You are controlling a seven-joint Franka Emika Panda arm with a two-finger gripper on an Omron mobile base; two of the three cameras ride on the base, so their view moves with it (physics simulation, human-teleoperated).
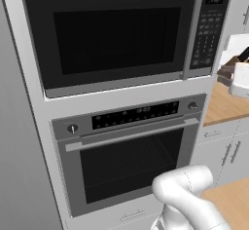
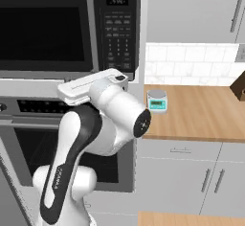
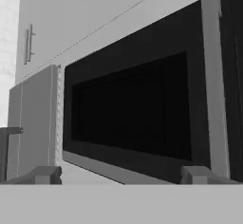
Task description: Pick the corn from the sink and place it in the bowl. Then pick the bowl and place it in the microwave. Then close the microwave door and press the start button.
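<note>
A home kitchen is indicated: microwave (image 1: 116,34) built in above an oven (image 1: 129,151), wooden counter (image 2: 201,112), tiled backsplash (image 2: 191,64).

The microwave (image 1: 121,34) sits above the oven (image 1: 129,156), counter (image 2: 201,110) to their right.

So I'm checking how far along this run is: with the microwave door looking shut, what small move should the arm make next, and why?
Probably shift the open gripper toward the keypad strip to press start. The microwave door appears closed flush in both base views, its handle beside the keypad. In the hand view the fingers stand wide apart, empty, facing the door window rather than the buttons, so they likely need repositioning first.
</note>
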